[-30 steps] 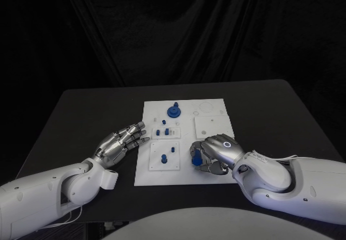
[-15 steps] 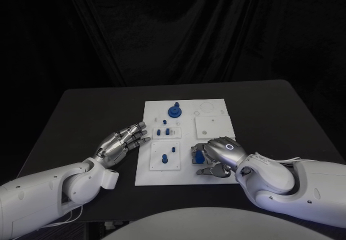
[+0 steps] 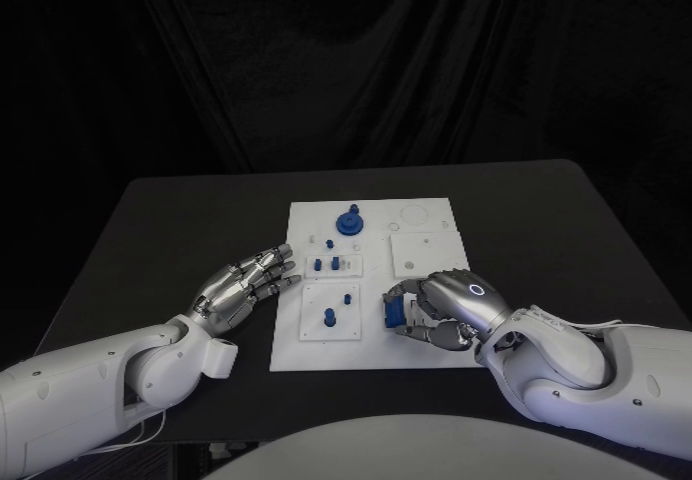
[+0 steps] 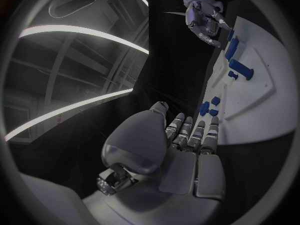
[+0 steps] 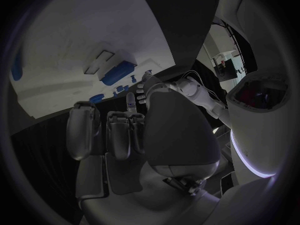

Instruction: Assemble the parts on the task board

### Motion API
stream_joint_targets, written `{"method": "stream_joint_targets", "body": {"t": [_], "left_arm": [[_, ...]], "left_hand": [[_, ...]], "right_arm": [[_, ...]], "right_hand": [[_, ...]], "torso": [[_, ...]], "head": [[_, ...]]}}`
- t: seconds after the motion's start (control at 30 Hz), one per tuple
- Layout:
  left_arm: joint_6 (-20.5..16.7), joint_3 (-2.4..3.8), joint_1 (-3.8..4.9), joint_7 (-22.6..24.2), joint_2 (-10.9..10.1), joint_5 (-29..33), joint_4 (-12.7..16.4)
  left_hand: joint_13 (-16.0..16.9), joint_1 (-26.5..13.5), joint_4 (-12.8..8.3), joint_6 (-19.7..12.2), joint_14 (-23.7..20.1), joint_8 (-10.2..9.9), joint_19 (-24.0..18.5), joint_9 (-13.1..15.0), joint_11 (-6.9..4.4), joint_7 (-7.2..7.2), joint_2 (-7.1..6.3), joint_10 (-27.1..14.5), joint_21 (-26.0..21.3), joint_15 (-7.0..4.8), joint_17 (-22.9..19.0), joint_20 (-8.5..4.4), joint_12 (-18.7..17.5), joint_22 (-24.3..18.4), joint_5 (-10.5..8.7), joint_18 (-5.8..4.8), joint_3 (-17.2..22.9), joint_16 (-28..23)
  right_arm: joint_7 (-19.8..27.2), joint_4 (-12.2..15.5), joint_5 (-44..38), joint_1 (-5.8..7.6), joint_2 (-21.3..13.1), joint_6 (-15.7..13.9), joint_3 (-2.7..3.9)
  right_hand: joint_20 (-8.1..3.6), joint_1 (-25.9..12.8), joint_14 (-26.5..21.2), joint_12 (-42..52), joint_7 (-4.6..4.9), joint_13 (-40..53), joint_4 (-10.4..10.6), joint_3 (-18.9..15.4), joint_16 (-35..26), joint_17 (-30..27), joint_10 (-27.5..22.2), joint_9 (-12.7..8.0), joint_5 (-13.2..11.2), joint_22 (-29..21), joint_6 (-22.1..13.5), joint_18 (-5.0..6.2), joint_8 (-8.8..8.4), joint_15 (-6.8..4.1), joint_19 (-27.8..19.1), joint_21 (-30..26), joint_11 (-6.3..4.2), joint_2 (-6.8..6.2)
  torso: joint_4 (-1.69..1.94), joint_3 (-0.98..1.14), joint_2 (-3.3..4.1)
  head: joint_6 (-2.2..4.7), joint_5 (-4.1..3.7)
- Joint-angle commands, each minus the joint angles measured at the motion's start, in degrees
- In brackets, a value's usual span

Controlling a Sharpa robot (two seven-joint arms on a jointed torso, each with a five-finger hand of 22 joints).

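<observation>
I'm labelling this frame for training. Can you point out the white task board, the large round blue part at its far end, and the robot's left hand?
White task board (image 3: 433, 355), head view, bare near edge.
Large round blue part (image 3: 349, 221), head view, its top.
Left hand (image 3: 242, 285), head view, back of the hand.

Backdrop: a black curtain (image 3: 346, 80) hangs in vertical folds behind the table and spans the head view's upper part.
Table: a black table (image 3: 173, 230) with a matte top; its far edge runs just below the curtain and its far corners are rounded.
Ceiling: in the left wrist view a ceiling (image 4: 56, 65) with beams or ducts shows, dim and grey.
Light: two long bright light strips (image 4: 81, 35) curve across that ceiling.
Room beyond: in the right wrist view a small lit patch of room (image 5: 222, 62) shows, too small to tell apart.
</observation>
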Motion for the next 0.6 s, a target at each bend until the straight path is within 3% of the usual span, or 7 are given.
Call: {"method": "stream_joint_targets", "body": {"t": [0.03,0.17,0.27,0.4,0.6], "left_arm": [[0.9,0.03,-0.12,0.5,0.1,0.0,0.0],[0.9,0.03,-0.13,0.5,0.1,0.0,0.0],[0.9,0.03,-0.13,0.5,0.0,0.0,0.1],[0.8,0.03,-0.14,0.5,0.0,0.0,0.1],[0.8,0.03,-0.14,0.6,0.0,0.0,0.1]], "left_hand": [[0.1,0.3,0.0,0.4,-0.1,0.4,0.3,0.1,0.35,2.57,-0.28,-0.1,0.0,0.0,0.1,-0.03,0.4,0.0,0.09,0.28,0.3,0.3],[0.1,0.3,0.0,0.4,-0.1,0.4,0.3,0.1,0.35,2.57,-0.28,-0.1,0.0,0.0,0.1,-0.03,0.4,0.0,0.09,0.28,0.3,0.3],[0.1,0.2,0.0,0.5,-0.1,0.4,0.3,0.1,0.51,2.68,-0.32,-0.1,0.0,-0.07,0.1,-0.03,0.5,0.1,0.1,0.29,0.3,0.4],[0.1,0.2,0.0,0.5,-0.1,0.4,0.3,0.1,0.51,2.68,-0.32,-0.1,0.0,-0.07,0.1,-0.03,0.5,0.1,0.1,0.29,0.3,0.4],[0.1,0.2,0.0,0.5,-0.1,0.4,0.3,0.1,0.51,2.68,-0.32,-0.1,0.0,-0.07,0.1,-0.03,0.5,0.1,0.1,0.29,0.3,0.4]], "right_arm": [[3.9,0.5,3.6,-0.13,-0.4,-6.3,0.01],[4.2,0.4,4.7,-0.12,-0.8,-6.6,0.01],[3.6,0.2,5.0,-0.12,-0.9,-5.9,0.0],[2.5,-0.2,5.2,-0.11,-0.9,-4.4,0.0],[1.0,-0.7,5.3,-0.11,-0.8,-2.6,0.0]], "right_hand": [[-0.7,-0.1,5.5,0.3,-0.4,15.1,0.0,0.6,-0.4,12.7,6.1,-1.5,-0.2,11.3,1.1,-0.21,-1.81,-0.68,1.2,0.0,-0.61,-0.23],[-0.79,0.0,5.5,0.3,-0.22,15.1,0.0,1.1,-0.3,12.8,6.1,-2.4,-0.2,11.3,2.4,-0.29,-2.67,-0.75,1.3,0.3,-0.56,-0.03],[-0.44,1.5,5.5,0.3,0.86,15.1,-0.2,2.3,-0.3,12.7,6.1,-3.6,1.4,11.3,5.8,-0.32,-3.69,-0.16,1.3,0.3,0.19,0.16],[0.42,2.8,5.5,0.3,2.32,15.1,-0.3,4.8,-0.4,12.7,6.1,-3.9,0.9,11.3,10.8,-0.31,-3.87,0.8,1.2,0.2,1.48,-0.23],[0.88,3.7,5.5,0.3,2.96,15.1,-0.5,6.0,-0.4,12.7,6.1,-3.8,1.5,11.3,14.2,-0.28,-3.9,1.34,1.2,0.2,2.04,-0.18]], "torso": [[0.0,0.0,0.0],[-0.01,0.01,0.0],[-0.01,0.01,-0.01],[0.01,0.0,0.0],[0.01,0.0,0.0]], "head": [[0.01,0.03],[0.01,0.12],[0.01,0.24],[0.01,0.25],[0.01,0.27]]}}
